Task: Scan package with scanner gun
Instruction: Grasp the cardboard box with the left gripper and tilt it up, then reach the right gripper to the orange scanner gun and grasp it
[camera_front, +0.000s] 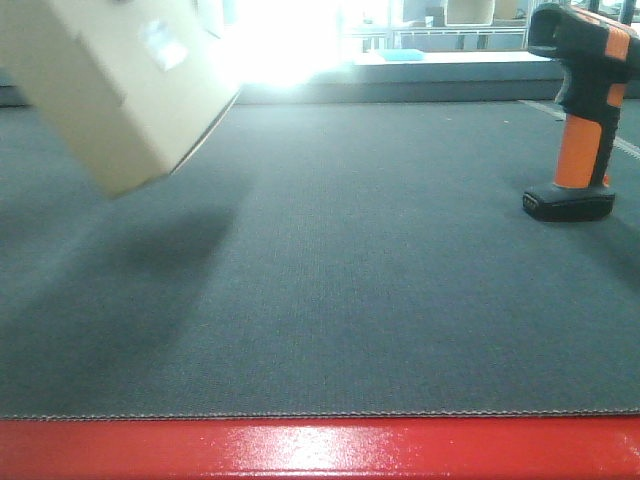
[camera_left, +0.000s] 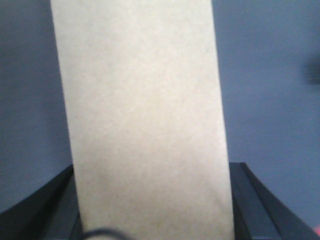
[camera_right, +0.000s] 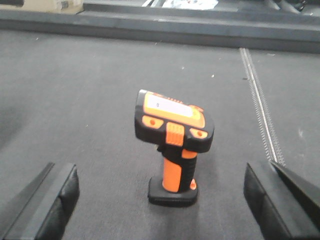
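Observation:
A tan cardboard package (camera_front: 120, 80) hangs tilted above the grey mat at the upper left, its shadow on the mat below. In the left wrist view the package (camera_left: 145, 125) fills the space between my left gripper's dark fingers (camera_left: 252, 205), which are shut on it. The orange and black scanner gun (camera_front: 580, 110) stands upright on its base at the right. In the right wrist view the scanner gun (camera_right: 172, 145) stands between and just ahead of my right gripper's (camera_right: 160, 205) wide-open, empty fingers (camera_right: 50, 200).
The grey mat (camera_front: 350, 280) covers the table, with a red front edge (camera_front: 320, 450). A raised ledge (camera_front: 420, 80) runs along the back. A stitched seam (camera_right: 260, 100) runs on the mat right of the scanner.

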